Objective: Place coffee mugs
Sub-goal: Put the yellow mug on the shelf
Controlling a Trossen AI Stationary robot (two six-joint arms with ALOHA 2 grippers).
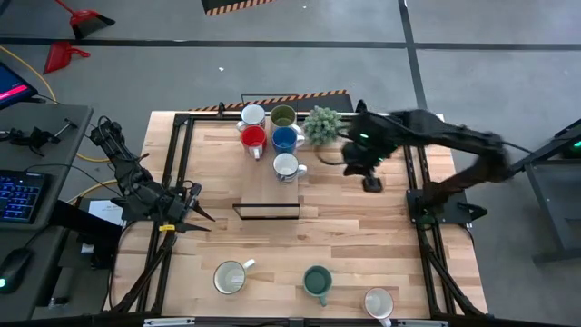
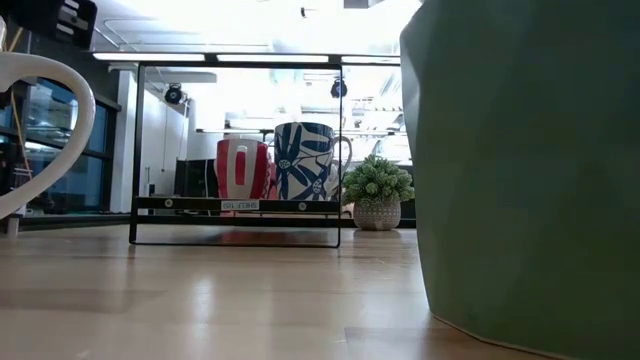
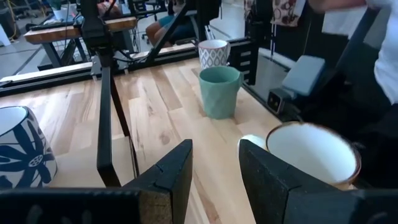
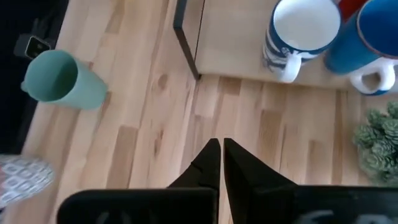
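Observation:
Several coffee mugs stand on the raised wooden stand [image 1: 269,191] at the table's far middle: white [image 1: 252,115], olive green [image 1: 283,116], red [image 1: 253,139], blue [image 1: 285,138] and a blue-patterned white one [image 1: 287,167]. Along the near edge stand a cream mug [image 1: 231,277], a teal mug [image 1: 317,282] and a patterned white mug [image 1: 379,302]. My right gripper [image 1: 372,182] hangs shut and empty over bare table right of the stand [image 4: 221,155]. My left gripper [image 1: 195,207] waits open and empty at the table's left [image 3: 216,180].
A small potted plant [image 1: 321,124] stands right of the mugs at the far side. A black frame [image 1: 182,154] runs round the table. Bare wood lies between the stand and the three near mugs. A person's clothing shows beyond the table in the left wrist view.

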